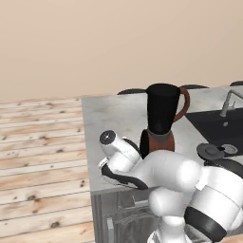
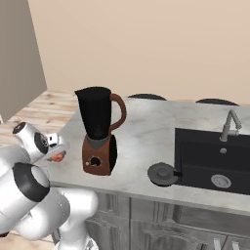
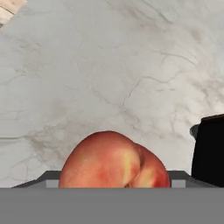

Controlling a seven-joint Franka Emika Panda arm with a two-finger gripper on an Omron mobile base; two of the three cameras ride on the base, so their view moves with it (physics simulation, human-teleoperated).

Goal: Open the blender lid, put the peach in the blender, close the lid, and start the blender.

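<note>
Hand view, bottom centre: the peach (image 3: 114, 161) sits between the gripper (image 3: 114, 178) tips, jaws at its sides, holding it. Right base view: the peach (image 2: 58, 156) shows at left, held above the counter (image 2: 146, 141). Beyond, the blender (image 2: 99, 130) stands open at centre-left. The blender lid (image 2: 162, 174) lies lower centre-right, beside the sink (image 2: 215, 156).

The blender (image 2: 100, 131) stands on the counter (image 2: 141, 146), lid (image 2: 162, 173) lying right, peach (image 2: 58, 156) held at left.
</note>
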